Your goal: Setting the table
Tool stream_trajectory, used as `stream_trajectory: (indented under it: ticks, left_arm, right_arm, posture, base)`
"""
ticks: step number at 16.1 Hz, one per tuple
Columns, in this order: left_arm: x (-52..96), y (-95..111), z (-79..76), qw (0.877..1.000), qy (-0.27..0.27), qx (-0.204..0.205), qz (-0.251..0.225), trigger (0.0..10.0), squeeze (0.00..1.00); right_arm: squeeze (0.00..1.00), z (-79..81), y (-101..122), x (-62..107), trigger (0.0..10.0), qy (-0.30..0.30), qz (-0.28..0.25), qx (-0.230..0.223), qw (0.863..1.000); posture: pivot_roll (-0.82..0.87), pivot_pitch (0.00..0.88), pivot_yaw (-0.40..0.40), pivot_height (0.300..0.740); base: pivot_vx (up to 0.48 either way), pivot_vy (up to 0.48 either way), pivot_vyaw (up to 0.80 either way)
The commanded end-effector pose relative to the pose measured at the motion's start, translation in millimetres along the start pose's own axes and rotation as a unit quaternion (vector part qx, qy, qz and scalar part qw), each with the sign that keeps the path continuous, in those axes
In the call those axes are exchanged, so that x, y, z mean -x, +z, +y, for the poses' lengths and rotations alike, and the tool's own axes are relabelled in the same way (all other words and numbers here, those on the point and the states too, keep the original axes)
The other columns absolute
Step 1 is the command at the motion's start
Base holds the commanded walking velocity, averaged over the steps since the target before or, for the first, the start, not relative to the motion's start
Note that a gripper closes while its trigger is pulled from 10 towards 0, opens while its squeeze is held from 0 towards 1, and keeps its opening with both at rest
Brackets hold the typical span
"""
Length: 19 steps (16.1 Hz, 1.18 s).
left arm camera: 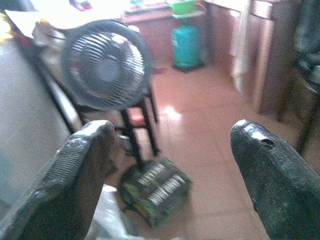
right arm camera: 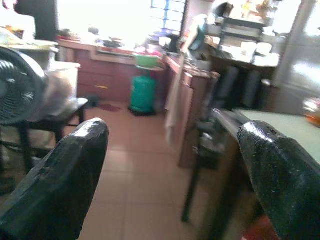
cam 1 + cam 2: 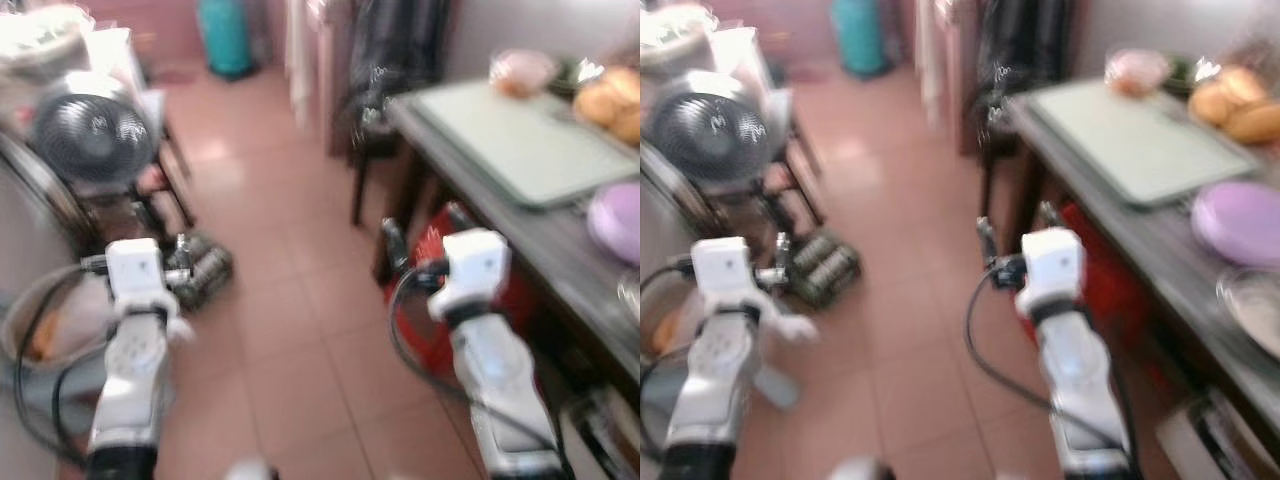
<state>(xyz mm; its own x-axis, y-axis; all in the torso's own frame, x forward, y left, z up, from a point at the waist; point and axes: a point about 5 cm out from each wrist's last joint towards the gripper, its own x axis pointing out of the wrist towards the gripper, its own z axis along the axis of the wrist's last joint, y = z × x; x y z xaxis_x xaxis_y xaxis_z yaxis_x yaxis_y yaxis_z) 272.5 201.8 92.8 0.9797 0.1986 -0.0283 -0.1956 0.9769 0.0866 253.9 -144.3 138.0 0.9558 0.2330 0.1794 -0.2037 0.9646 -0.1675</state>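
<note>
From my head camera, blurred, I see my two white arms reaching forward over a floor of reddish tiles (image 3: pixel 290 330). My left gripper (image 3: pixel 190 262) hangs low on the left, near one dark green pack (image 3: pixel 205 270) lying on the floor below one black fan (image 3: pixel 88 135) on a stand. My right gripper (image 3: pixel 420 235) hangs beside the edge of the grey table (image 3: pixel 520 230) on my right, in front of something red under that table. On the table I count one pale green mat (image 3: pixel 520 140), one purple plate (image 3: pixel 618 222) near its close end, one pinkish bowl (image 3: pixel 520 70) at its far end, and a few golden-brown buns (image 3: pixel 612 100) beside that bowl. One teal gas cylinder (image 3: pixel 225 38) stands far down the room.

In the second head picture the same table shows one more thing: a shiny dish (image 3: pixel 1252 312) just nearer than the purple plate.

Through my left wrist, my two black fingers (image 1: pixel 75 175) are spread wide with nothing between them; past them are the one fan, the one green pack and the one teal cylinder.

Through my right wrist, my two fingers (image 2: pixel 60 185) are likewise wide apart and hold nothing. Beyond them the pale mat lies on the table, with a dark chair (image 2: pixel 240 90) at its far end and shelves of crockery behind.
</note>
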Motion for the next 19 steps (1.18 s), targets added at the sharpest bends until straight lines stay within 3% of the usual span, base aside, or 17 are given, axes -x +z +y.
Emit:
stream_trajectory:
  ticks: [1,9,11,16,19]
  left_arm:
    - [-0.2,3,-8.4,1.000,-0.008,0.002,-0.008,10.0,0.00]
    - [6.4,-5,-16.4,1.000,-0.007,0.016,0.003,10.0,0.00]
    - [14.1,-17,-21.4,0.998,-0.045,0.020,0.036,10.0,0.00]
    - [31.6,-31,-26.5,0.987,-0.137,0.016,0.086,10.0,0.00]
    - [32.1,-32,-28.0,0.985,-0.150,0.016,0.089,10.0,0.00]
  right_arm:
    - [0.00,-6.4,-1,2.7,10.0,-0.007,0.003,0.003,1.000]
    - [0.00,-11.9,-9,-0.3,10.0,-0.002,0.018,0.008,1.000]
    - [0.00,-25.3,-26,4.0,10.0,-0.059,0.065,0.005,0.996]
    - [0.00,-31.5,-50,24.3,10.0,-0.127,0.133,-0.007,0.983]
    - [0.00,-32.0,-57,28.1,10.0,-0.147,0.148,-0.027,0.978]
  posture:
    - [0.01,0.000,0.029,0.740]
    - [0.02,0.000,-0.013,0.740]
    - [0.03,0.000,-0.016,0.740]
    - [0.05,0.000,-0.019,0.740]
    - [0.04,0.000,-0.016,0.740]
  base:
    - [0.000,0.000,0.80]
    - [0.000,0.000,0.69]
    - [0.000,0.000,0.00]
    - [0.000,0.000,0.00]
    - [0.000,0.000,0.00]
